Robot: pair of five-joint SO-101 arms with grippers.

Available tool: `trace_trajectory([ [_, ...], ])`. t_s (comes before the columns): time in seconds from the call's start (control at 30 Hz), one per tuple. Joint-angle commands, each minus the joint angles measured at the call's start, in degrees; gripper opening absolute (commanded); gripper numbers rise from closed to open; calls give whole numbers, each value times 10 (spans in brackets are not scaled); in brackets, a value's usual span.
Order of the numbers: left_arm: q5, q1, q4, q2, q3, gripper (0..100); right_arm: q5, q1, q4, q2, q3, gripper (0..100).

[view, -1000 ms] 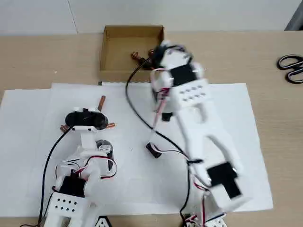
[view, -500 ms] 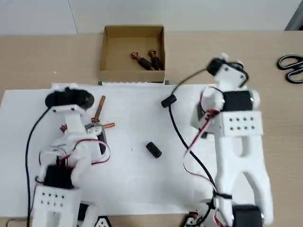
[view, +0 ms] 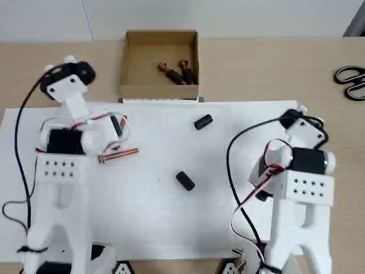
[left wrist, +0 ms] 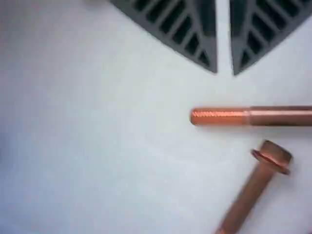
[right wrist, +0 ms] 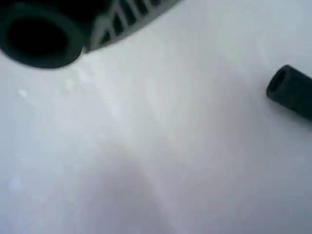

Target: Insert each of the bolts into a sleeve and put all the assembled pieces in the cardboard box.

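Okay, high view: the cardboard box (view: 122, 64) sits at the far side of the counter (view: 256, 63), with two bolt-in-sleeve pieces (view: 174, 73) lying inside near its right wall. A white sheet (view: 171, 228) is spread in front of the box. One loose sleeve (view: 202, 122) lies on the sheet near the box, and a second sleeve (view: 185, 180) lies mid-sheet, well apart from it. A copper bolt (view: 118, 154) lies flat just beside the left arm (view: 60, 165). The right arm (view: 299, 182) is over the sheet's right side, apart from both sleeves. Scissors (view: 351, 80) lie at the counter's right edge.

Left wrist view: the left jaws are almost together with a thin slit between them, gripping nothing. Near their tips, one bolt (left wrist: 248, 117) lies on the sheet. The other bolt (left wrist: 258, 180) is slanted, its flanged head just beside the first's shank, not touching it.

Right wrist view: a sleeve (right wrist: 292, 92) lies on the sheet, open end showing. A black round thing (right wrist: 39, 36) is close to the lens; cannot tell if it's a sleeve. Right jaws: cannot tell how far open, or whether they hold anything.
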Motion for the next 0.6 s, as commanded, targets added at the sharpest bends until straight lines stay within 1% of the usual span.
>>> trace_trajectory([
  [0.0,69,-37,1,28,-36,6,18,35,0,-47,0,2],
  [0.13,171,-74,4,50,-34,6,43,68,0,-73,0,2],
  [0.23,284,-76,4,61,-32,7,49,88,-3,-80,0,2],
  [0.27,306,-76,4,62,-32,7,49,93,-4,-81,1,2],
  [0.4,349,-74,0,74,-31,7,49,100,-7,-81,1,2],
  [0.57,353,-76,-24,121,-31,7,48,100,-7,-80,1,2],
])
